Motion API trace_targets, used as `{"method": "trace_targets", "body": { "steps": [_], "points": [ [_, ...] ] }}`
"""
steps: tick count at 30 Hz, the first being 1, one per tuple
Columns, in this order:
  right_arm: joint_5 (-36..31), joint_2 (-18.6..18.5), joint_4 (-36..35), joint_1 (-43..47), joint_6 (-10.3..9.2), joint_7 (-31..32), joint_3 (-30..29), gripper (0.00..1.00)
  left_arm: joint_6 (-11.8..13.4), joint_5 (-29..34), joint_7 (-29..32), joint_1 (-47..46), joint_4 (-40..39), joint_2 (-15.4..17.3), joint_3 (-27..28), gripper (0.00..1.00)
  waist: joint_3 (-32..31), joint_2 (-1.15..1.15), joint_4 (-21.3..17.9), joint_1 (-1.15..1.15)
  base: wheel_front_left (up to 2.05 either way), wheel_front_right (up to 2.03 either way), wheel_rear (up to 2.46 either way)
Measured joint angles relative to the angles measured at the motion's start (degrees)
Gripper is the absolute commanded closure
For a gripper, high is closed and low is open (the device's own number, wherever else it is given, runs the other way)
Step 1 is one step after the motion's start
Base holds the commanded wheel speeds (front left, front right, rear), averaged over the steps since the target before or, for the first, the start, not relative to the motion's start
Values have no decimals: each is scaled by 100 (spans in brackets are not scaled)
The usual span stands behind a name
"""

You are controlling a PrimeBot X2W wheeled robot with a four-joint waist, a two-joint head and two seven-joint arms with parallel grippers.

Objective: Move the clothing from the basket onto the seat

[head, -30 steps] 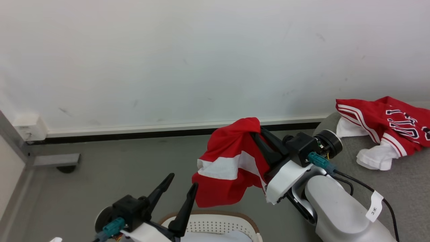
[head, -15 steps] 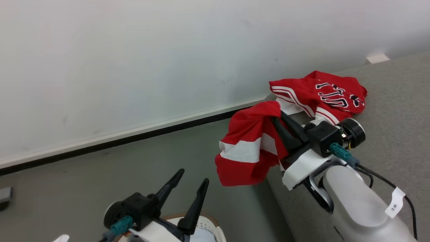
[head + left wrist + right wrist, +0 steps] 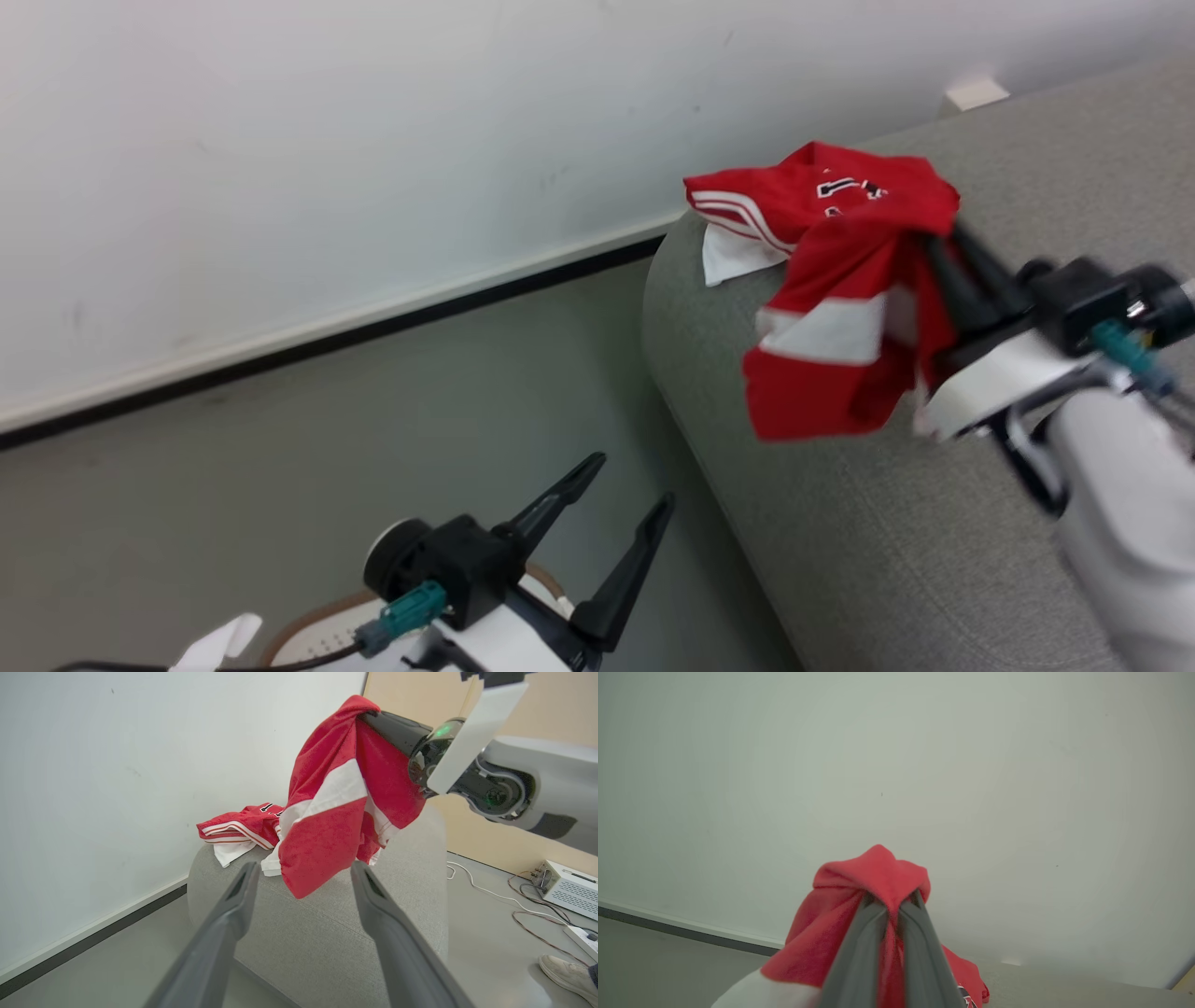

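Right gripper (image 3: 934, 247) clenched on red-white garment (image 3: 822, 364), centre right, dangling long-axis down over seat (image 3: 840, 551), just beside lettered jersey (image 3: 840, 191) lying there. Left gripper (image 3: 631, 481) spread empty, lower centre, farther off.

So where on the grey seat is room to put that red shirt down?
The seat is bare from its rounded edge up to the lettered garment at its far corner; that corner is crowded. The right gripper holds the banded garment over the bare part.
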Motion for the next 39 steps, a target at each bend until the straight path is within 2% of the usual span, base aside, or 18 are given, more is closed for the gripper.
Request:
{"method": "trace_targets", "body": {
  "steps": [9, 10, 11, 12, 13, 15, 18, 19, 21, 25, 26, 27, 28, 33, 39],
  "points": [
    [-441, -648, 49, -1311, 0, 435, -1262, 100, -369, 199, 343, -692, -438, 186, -130, 0, 976, 0, 377, 0, 0, 0, 0],
    [-441, -648, 49, -1311, 0, 435, -1262, 100, -369, 199, 343, -692, -438, 186, -130, 0, 976, 0, 377, 0, 0, 0, 0],
    [-558, -835, -24, -1605, 0, 638, -1682, 100, -457, 261, 409, -863, -566, 235, -131, 0, 1256, 0, 505, 1, 0, 0, 0],
    [-558, -835, -24, -1605, 0, 638, -1682, 100, -457, 261, 409, -863, -566, 235, -131, 0, 1256, 0, 505, 1, 0, 0, 0],
    [-737, -1011, -93, -1885, 0, 843, -2126, 100, -516, 332, 441, -1022, -665, 308, -100, 0, 1550, 0, 640, 1, 0, 0, 0],
    [-928, -1133, -142, -2104, -1, 1026, -2576, 100, -579, 354, 467, -1160, -762, 377, -41, 0, 1850, 0, 776, 1, 0, 0, 0],
    [-1223, -1132, -129, -2170, -1, 1206, -3295, 100, -634, 366, 455, -1321, -802, 461, 56, 0, 2276, 0, 987, 1, 0, 0, 0],
    [-1223, -1132, -129, -2170, -1, 1206, -3295, 100, -634, 366, 455, -1321, -802, 461, 56, 0, 2276, 0, 987, 1, 0, 0, 0],
    [-1479, -1084, -65, -2088, 0, 1237, -3745, 100, -639, 360, 415, -1336, -800, 491, 92, 0, 2513, 0, 1136, 2, 0, 0, 0],
    [-1946, -704, 198, -1619, -1, 1123, -4625, 100, -622, 324, 320, -1316, -757, 567, 189, 0, 2847, 0, 1402, 2, 0, 0, 0],
    [-2080, -582, 266, -1479, -1, 1038, -4820, 78, -622, 316, 309, -1304, -745, 590, 198, 0, 2901, 0, 1452, 2, 0, 0, 0],
    [-2234, -464, 318, -1359, 0, 948, -4987, 35, -622, 301, 304, -1288, -734, 615, 207, 0, 2945, 0, 1495, 2, 0, 0, 0],
    [-2327, -346, 363, -1282, -1, 844, -5146, 0, -621, 286, 278, -1265, -719, 641, 215, 0, 2972, 0, 1524, 2, 0, 0, 0],
    [-2717, 156, 497, -1003, 0, 297, -5510, 0, -502, 203, 205, -1193, -639, 733, 357, 0, 2881, 0, 1447, 2, 0, 0, 0],
    [-2838, 478, 459, -347, 0, -11, -5068, 0, -242, -20, -49, -816, -482, 759, 593, 0, 2436, 0, 1263, 1, 0, 0, 0]
  ]
}}
